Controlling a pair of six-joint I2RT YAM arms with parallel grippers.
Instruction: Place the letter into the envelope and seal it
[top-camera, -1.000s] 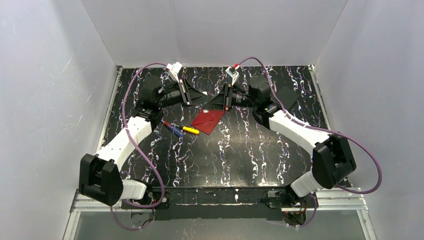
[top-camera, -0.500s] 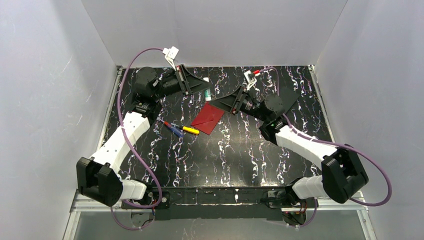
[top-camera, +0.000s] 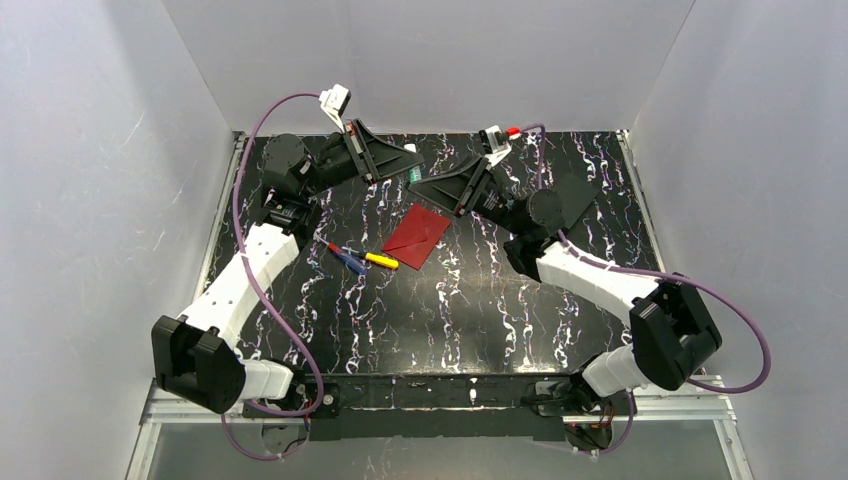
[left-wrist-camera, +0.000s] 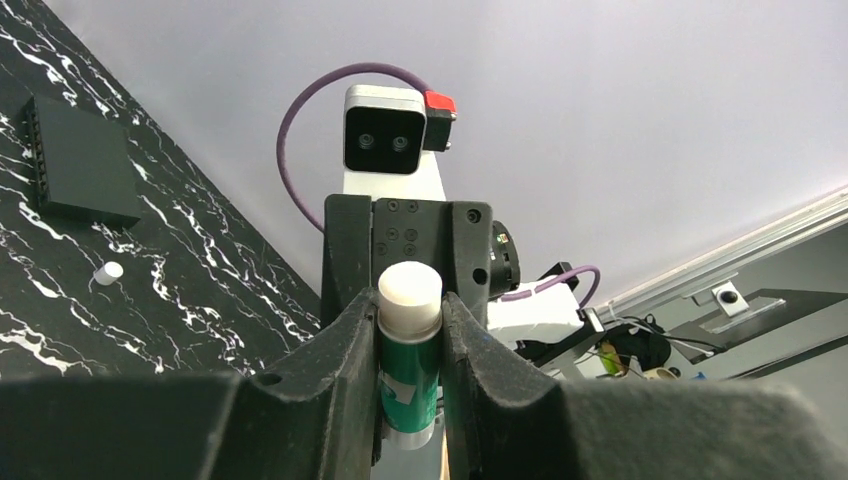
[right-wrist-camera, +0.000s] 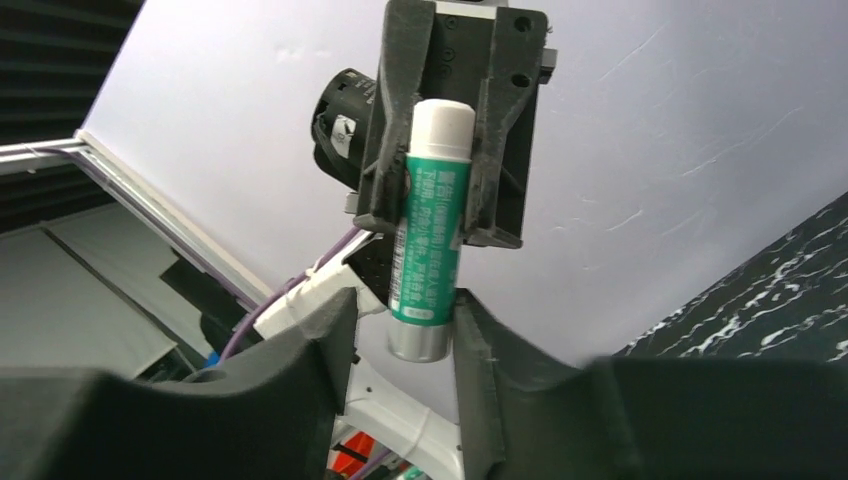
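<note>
The dark red envelope (top-camera: 415, 235) lies flat on the black marbled table (top-camera: 480, 310), alone. No white letter shows in any view. My left gripper (top-camera: 408, 160) is raised above the table's far side and is shut on a green glue stick (left-wrist-camera: 410, 370) with a white top. My right gripper (top-camera: 428, 188) faces it, tip to tip. In the right wrist view the stick (right-wrist-camera: 428, 230) hangs in the left gripper, and its silver base sits between my right fingers (right-wrist-camera: 330, 330). There is a gap on one side, so the right gripper (right-wrist-camera: 405, 335) is open.
A yellow screwdriver (top-camera: 381, 261) and a blue-and-red screwdriver (top-camera: 346, 258) lie left of the envelope. A black square box (top-camera: 577, 196) lies at the far right, with a small white cylinder (left-wrist-camera: 107, 272) near it. White walls enclose the table.
Both grippers have risen higher above the table just beyond the envelope. The left one carried the glue stick up and back. The right arm swung round and stays facing it. The envelope has not moved.
</note>
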